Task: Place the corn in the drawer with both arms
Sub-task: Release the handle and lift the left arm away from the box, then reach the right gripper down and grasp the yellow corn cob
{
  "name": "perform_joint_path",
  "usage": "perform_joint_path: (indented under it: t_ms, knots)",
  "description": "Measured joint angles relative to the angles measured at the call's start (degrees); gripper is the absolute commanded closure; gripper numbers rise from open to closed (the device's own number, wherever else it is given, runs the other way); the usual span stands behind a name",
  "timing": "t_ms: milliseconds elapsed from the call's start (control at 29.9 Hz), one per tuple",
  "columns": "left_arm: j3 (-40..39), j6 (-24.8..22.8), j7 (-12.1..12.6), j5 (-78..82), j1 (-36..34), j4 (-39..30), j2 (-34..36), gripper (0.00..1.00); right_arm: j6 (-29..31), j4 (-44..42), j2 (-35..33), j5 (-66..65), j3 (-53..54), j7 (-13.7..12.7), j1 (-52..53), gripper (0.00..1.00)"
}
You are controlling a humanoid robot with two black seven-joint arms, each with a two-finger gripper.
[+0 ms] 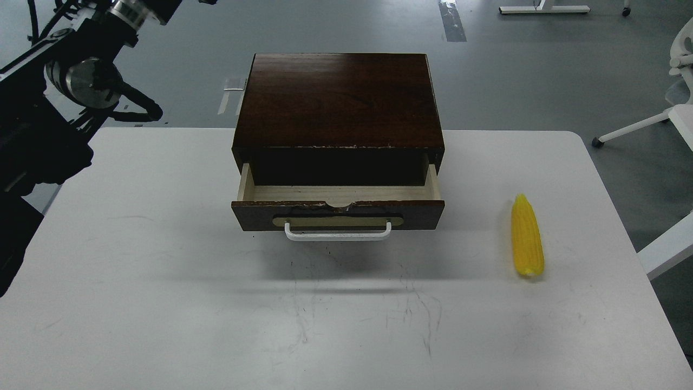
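- A dark brown wooden box (338,100) stands at the far middle of the white worktop (162,303).
- Its dark brown wooden drawer (338,208) is pulled partly out toward the camera, and the pale wood interior shows as a narrow strip behind the front panel.
- The top edge of the drawer front is chipped near the middle.
- A white bar handle (338,232) sits on a brass-coloured oval plate on the drawer front.
- The bright yellow corn cob (527,236) lies flat on the worktop to the right of the drawer, well apart from it, near the right edge of the worktop.
- The pointed tip of the cob faces away from the camera and the thick end faces toward it.
- The black left arm (43,130) comes in at the upper left corner, with a silver round joint and black cables, beside the left rear corner of the worktop.
- Its end effector (142,110) is almost wholly out of view past the top edge of the picture; I cannot tell how far it is open, and it holds nothing that I can see.
- The right end effector does not appear in the view.
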Motion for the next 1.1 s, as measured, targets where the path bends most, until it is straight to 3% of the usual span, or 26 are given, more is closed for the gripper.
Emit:
perform_joint_path:
  t_ms: [100,267,467,735,1102]
  knots:
    - [-6.2,0.0,0.0,-5.0,3.9,0.1,0.5,0.02,0.0,10.9,-2.6,-7.8,-1.4,-3.9,2.6,0.00]
    - [-9.7,0.0,0.1,-12.2,6.3,-0.1,2.4,0.02,0.0,27.6,-6.5,-20.2,-1.7,-9.0,3.6,0.00]
    - [-10.1,0.0,5.1,-15.9,8.1,0.1,3.6,0.02,0.0,41.8,-7.5,-33.1,-4.0,-16.4,3.5,0.00]
    - [-10.1,0.0,5.9,-16.0,13.8,0.9,4.9,0.02,0.0,42.7,-4.9,-37.4,-15.3,-18.0,2.9,0.00]
    - [-10.1,0.0,5.5,-16.0,16.6,0.9,6.0,0.02,0.0,34.5,4.5,-38.6,-21.0,-18.6,-2.3,0.05]
